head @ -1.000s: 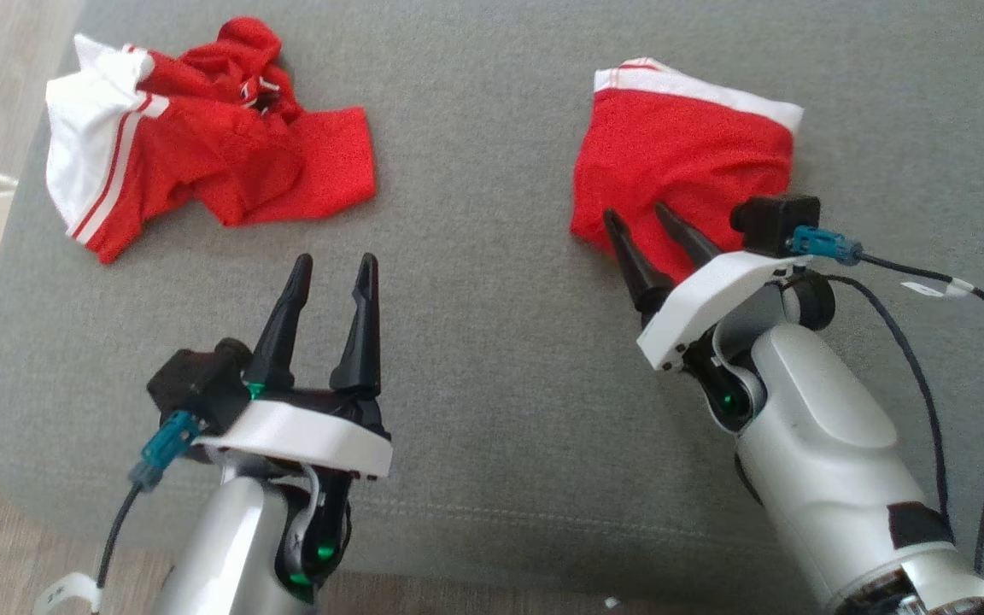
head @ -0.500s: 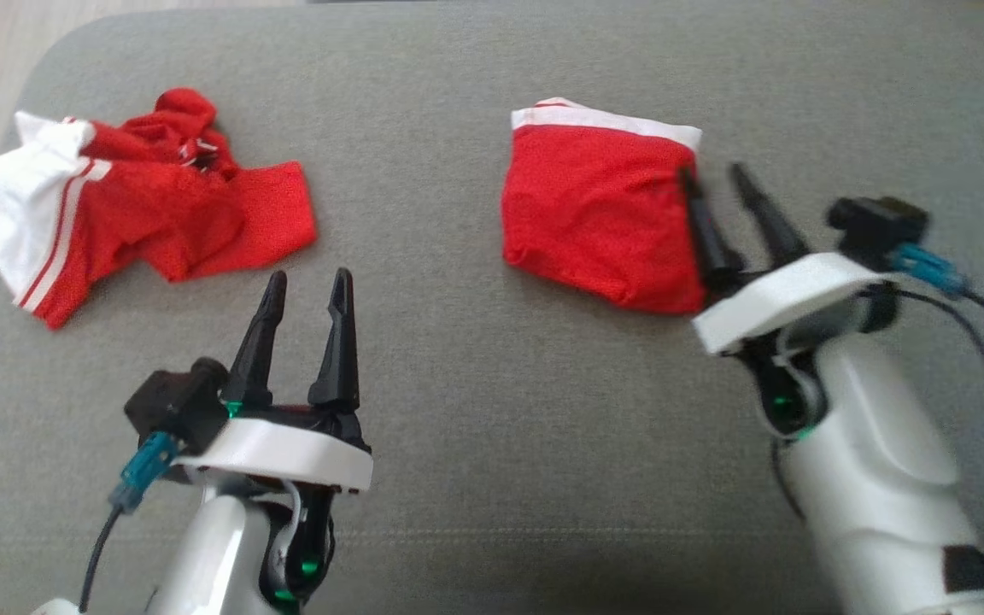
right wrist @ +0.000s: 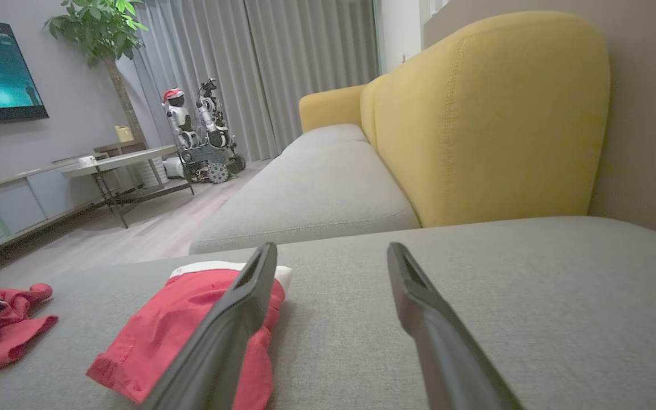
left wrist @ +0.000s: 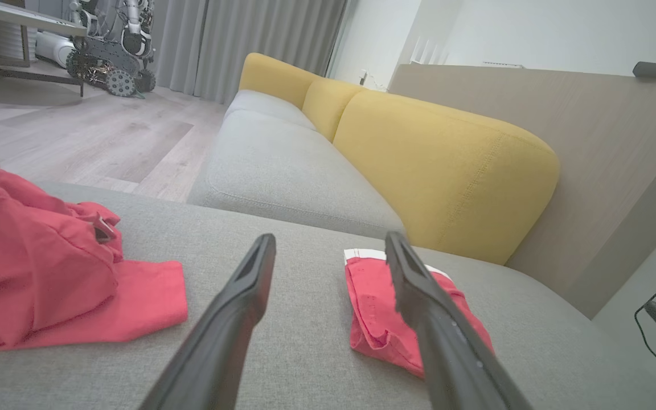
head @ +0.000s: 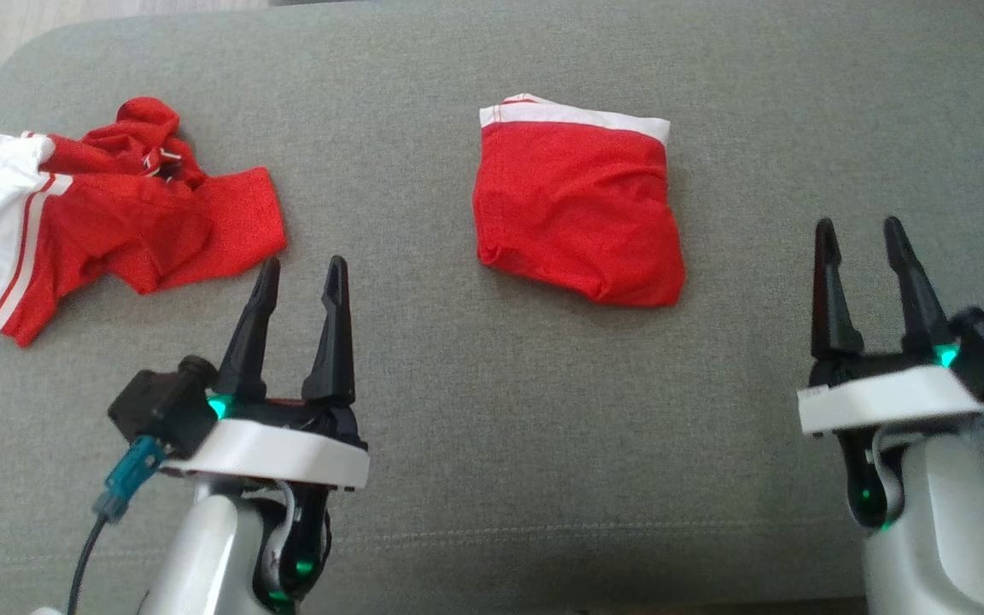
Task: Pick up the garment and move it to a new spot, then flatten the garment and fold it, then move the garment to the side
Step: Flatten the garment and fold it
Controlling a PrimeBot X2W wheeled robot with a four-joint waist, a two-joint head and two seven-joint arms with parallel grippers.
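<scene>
A folded red garment (head: 577, 213) with a white band along its far edge lies flat on the grey cushion (head: 492, 427), untouched by either gripper. My right gripper (head: 858, 222) is open and empty, to the right of the folded garment and a little nearer to me. My left gripper (head: 303, 260) is open and empty too, between the folded garment and a crumpled red and white garment (head: 108, 213) at the far left. The left wrist view has the left gripper (left wrist: 331, 238), the folded garment (left wrist: 370, 310) and the crumpled garment (left wrist: 49, 279). The right wrist view has the right gripper (right wrist: 332, 247) beside the folded garment (right wrist: 174, 319).
Beyond the cushion runs a sofa with grey seats (right wrist: 316, 188) and yellow backs (right wrist: 487, 114). Wooden floor (left wrist: 77, 136) lies off the cushion's left end. Another robot (right wrist: 203, 136) and a low table (right wrist: 123, 165) stand far off by the curtains.
My right gripper has drawn back from the folded garment, out to the right and toward me, leaving it lying free. The head camera has shifted. The left gripper has hardly moved.
</scene>
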